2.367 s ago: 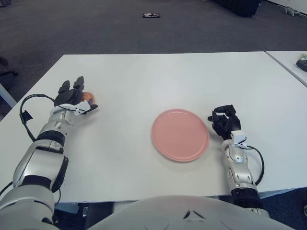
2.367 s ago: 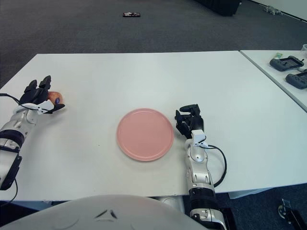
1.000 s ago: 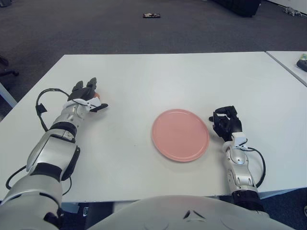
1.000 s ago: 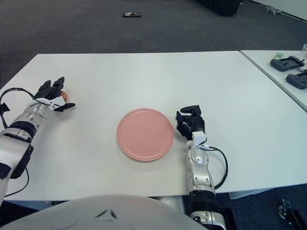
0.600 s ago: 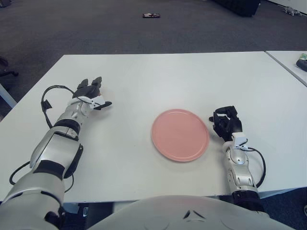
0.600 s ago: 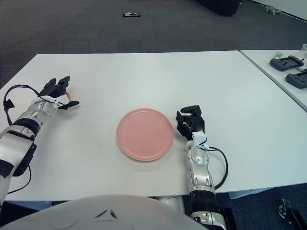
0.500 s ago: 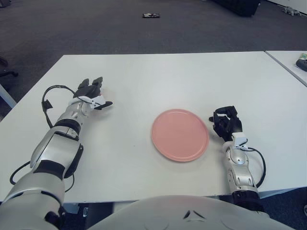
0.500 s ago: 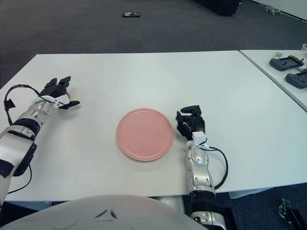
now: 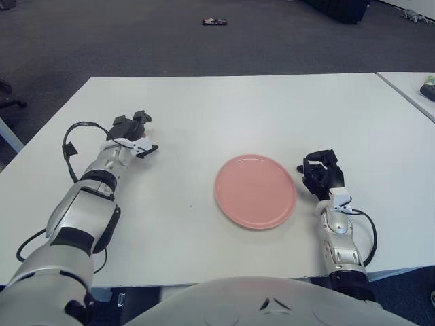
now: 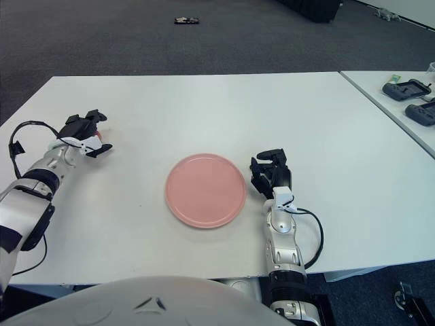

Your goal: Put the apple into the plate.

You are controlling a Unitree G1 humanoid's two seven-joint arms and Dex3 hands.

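The pink plate (image 9: 255, 191) lies on the white table (image 9: 224, 109), right of centre. Far to its left, my left hand (image 9: 133, 133) is down at the table with its dark fingers closing over the apple (image 10: 99, 136). Only a small reddish sliver of the apple shows between the fingers; the rest is hidden. A wide stretch of table separates this hand from the plate. My right hand (image 9: 319, 174) shows just right of the plate's rim, fingers curled and holding nothing.
A second table stands at the far right with black devices (image 10: 406, 88) on it. A small dark object (image 9: 214, 22) lies on the carpet beyond the table. The left table edge is close to my left forearm.
My left hand has shifted right and slightly away from me over the apple, and its spread fingers have begun to close over it. The right hand and the plate have not moved.
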